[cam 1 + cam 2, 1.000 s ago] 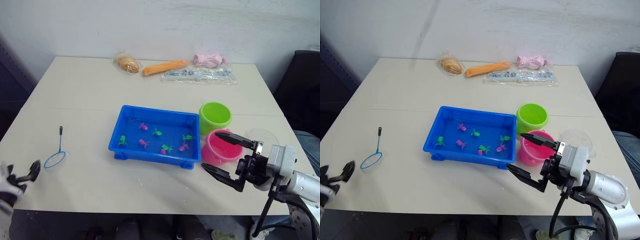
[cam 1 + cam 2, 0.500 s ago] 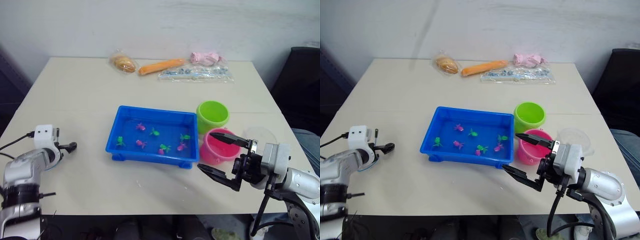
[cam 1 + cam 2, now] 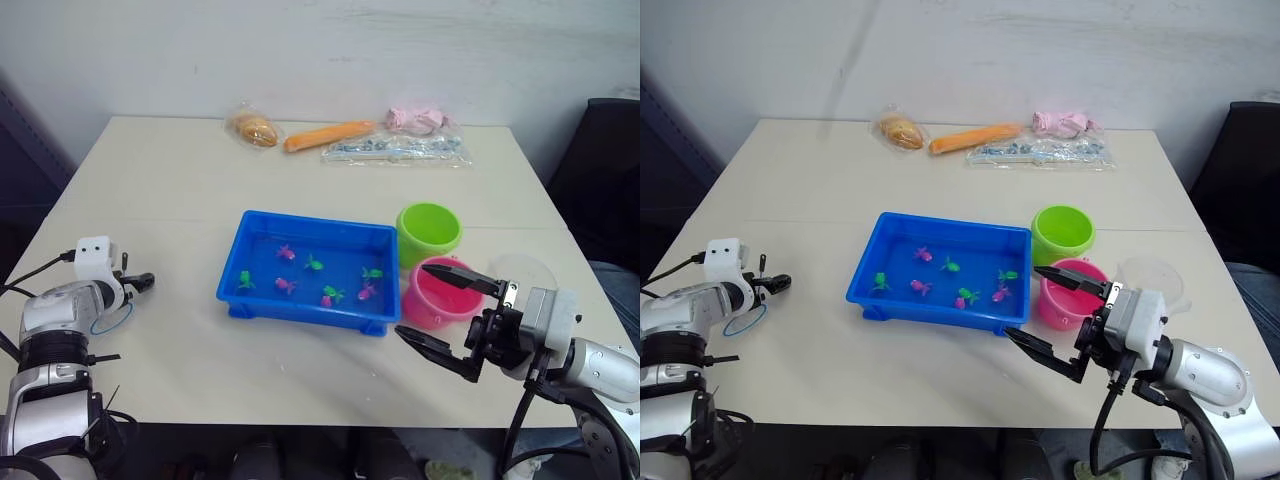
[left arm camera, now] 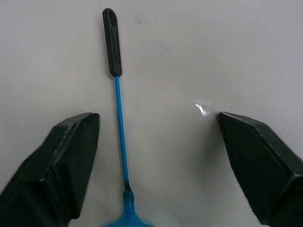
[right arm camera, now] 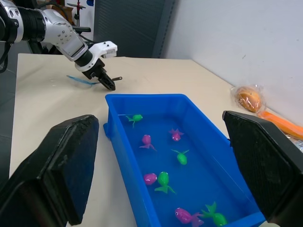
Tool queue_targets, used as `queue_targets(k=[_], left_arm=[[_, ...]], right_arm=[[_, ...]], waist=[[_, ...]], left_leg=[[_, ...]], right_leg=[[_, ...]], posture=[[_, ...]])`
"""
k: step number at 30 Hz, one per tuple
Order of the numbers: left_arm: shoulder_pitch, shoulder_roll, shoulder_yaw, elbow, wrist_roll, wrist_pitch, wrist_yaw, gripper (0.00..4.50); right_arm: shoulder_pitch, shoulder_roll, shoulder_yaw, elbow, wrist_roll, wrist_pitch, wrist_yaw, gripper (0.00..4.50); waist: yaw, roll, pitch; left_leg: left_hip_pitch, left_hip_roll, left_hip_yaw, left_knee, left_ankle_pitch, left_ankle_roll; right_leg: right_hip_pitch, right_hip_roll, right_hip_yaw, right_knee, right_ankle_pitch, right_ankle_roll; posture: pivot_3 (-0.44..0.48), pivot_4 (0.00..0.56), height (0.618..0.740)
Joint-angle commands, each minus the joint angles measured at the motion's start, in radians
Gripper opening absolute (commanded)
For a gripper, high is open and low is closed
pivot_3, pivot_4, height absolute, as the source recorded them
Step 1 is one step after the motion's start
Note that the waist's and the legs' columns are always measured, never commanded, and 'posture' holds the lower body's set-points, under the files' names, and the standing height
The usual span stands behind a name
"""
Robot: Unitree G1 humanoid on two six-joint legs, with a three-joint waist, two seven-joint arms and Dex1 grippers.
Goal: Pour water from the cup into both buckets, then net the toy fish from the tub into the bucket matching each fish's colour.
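Now the left gripper (image 4: 156, 156) is arriving over the net (image 4: 119, 118) (fingers wide, straddling its handle), readying a grasp.

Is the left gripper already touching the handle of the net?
Apart. In the left wrist view the left gripper is open, and the net handle lies on the table between its fingers with bare table on both sides.
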State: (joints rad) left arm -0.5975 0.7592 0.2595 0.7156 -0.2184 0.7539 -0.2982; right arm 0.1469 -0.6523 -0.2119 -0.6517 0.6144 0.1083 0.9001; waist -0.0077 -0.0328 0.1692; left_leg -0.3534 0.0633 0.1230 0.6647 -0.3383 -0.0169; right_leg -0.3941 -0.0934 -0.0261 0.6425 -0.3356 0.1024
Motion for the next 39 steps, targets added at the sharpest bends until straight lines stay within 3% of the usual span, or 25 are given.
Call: queue_targets(k=[1, 6, 7, 10, 13, 17, 19, 23, 25, 29, 35, 39], left_arm=[[0.059, 0.013, -0.007, 0.008, 0.007, 0.094, -0.032, 2.39], [0.095, 0.009, 0.036, -0.012, 0.0, 0.094, -0.016, 0.25], [0.097, 0.008, 0.046, -0.013, -0.002, 0.088, -0.012, 0.06], [0.096, 0.016, 0.1, -0.038, -0.036, -0.013, -0.06, 0.06], [0.105, 0.051, 0.118, -0.088, -0.069, -0.127, -0.193, 0.06], [0.12, 0.181, 0.103, -0.262, -0.146, -0.466, -0.683, 0.06], [0.107, 0.218, 0.066, -0.305, -0.152, -0.558, -0.829, 0.06], [0.076, 0.257, -0.064, -0.367, -0.112, -0.717, -1.054, 0.06], [-0.012, 0.242, -0.172, -0.469, -0.117, -0.721, -1.17, 0.06], [-0.129, 0.17, -0.322, -0.553, -0.07, -0.771, -1.245, 0.06], [-0.271, -0.001, -0.494, -0.565, 0.043, -0.857, -1.203, 0.06], [-0.321, -0.092, -0.544, -0.532, 0.101, -0.925, -1.163, 0.06]], right_arm=[[-0.001, -0.01, -0.036, -0.041, 0.01, -0.016, -0.006, 4.5], [-0.001, -0.013, -0.035, -0.044, 0.014, -0.006, -0.008, 4.5], [-0.001, -0.013, -0.035, -0.043, 0.014, -0.004, -0.008, 4.5], [0.0, -0.018, -0.04, -0.038, 0.014, -0.002, -0.006, 4.5], [-0.005, -0.027, -0.046, -0.04, 0.026, 0.011, -0.009, 4.5], [-0.092, -0.085, -0.051, -0.056, 0.137, 0.116, -0.019, 4.5], [-0.142, -0.115, -0.04, -0.064, 0.198, 0.18, -0.029, 4.5], [-0.242, -0.182, -0.003, -0.06, 0.272, 0.313, -0.052, 4.5], [-0.333, -0.237, 0.04, -0.04, 0.315, 0.433, -0.075, 4.5], [-0.462, -0.254, 0.103, -0.026, 0.366, 0.568, -0.138, 4.5], [-0.583, -0.209, 0.219, -0.031, 0.353, 0.686, -0.216, 4.5], [-0.606, -0.184, 0.258, -0.011, 0.281, 0.713, -0.272, 4.5]], waist=[[-0.002, 0.001, -0.001], [-0.003, 0.004, -0.002], [-0.003, 0.004, -0.002], [-0.005, 0.004, -0.002], [-0.003, 0.003, -0.002], [0.0, -0.01, 0.004], [0.001, -0.01, 0.004], [0.008, 0.006, 0.006], [0.008, 0.009, 0.007], [0.008, 0.007, 0.007], [0.005, 0.007, 0.008], [0.006, 0.007, 0.008]], left_leg=[[0.0, 0.0, 0.0, 0.0, 0.0, 0.0], [0.001, 0.0, 0.001, 0.0, 0.0, 0.001], [0.001, 0.0, 0.001, 0.0, 0.0, 0.001], [0.001, 0.0, 0.001, 0.0, 0.0, 0.001], [0.0, 0.001, 0.001, 0.0, 0.0, 0.0], [-0.004, 0.002, 0.0, 0.001, 0.001, -0.002], [-0.007, 0.003, -0.002, 0.001, 0.001, -0.003], [-0.006, -0.001, 0.0, 0.0, 0.0, 0.0], [-0.006, -0.001, 0.001, 0.001, -0.001, 0.002], [-0.026, 0.0, 0.0, 0.017, -0.001, 0.004], [-0.027, -0.003, -0.001, 0.019, -0.001, 0.004], [-0.03, -0.003, -0.002, 0.02, -0.001, 0.004]], right_leg=[[0.0, 0.0, 0.0, 0.0, 0.0, 0.0], [0.0, -0.001, 0.0, 0.0, 0.0, 0.0], [0.0, -0.002, 0.0, 0.0, 0.0, 0.0], [0.0, -0.002, 0.001, 0.0, 0.0, 0.0], [-0.001, -0.003, 0.0, 0.0, 0.0, 0.0], [-0.005, -0.003, -0.001, 0.001, 0.0, -0.001], [-0.007, -0.004, -0.003, 0.0, 0.0, -0.003], [-0.005, -0.007, -0.005, -0.002, 0.0, -0.003], [-0.005, -0.005, -0.009, -0.002, 0.0, -0.003], [-0.017, -0.001, -0.014, 0.003, 0.0, -0.002], [-0.017, 0.0, -0.014, 0.003, 0.001, 0.0], [-0.019, 0.001, -0.015, 0.003, 0.002, 0.001]], posture=[[0.0, 0.15, 0.74], [0.0, 0.15, 0.74], [0.0, 0.15, 0.74], [0.0, 0.15, 0.74], [0.0, 0.15, 0.74], [0.0, 0.15, 0.74], [0.0, 0.15, 0.74], [0.0, 0.15, 0.74], [0.0, 0.15, 0.74], [0.0, 0.15, 0.74], [0.0, 0.15, 0.74], [0.0, 0.15, 0.74]])
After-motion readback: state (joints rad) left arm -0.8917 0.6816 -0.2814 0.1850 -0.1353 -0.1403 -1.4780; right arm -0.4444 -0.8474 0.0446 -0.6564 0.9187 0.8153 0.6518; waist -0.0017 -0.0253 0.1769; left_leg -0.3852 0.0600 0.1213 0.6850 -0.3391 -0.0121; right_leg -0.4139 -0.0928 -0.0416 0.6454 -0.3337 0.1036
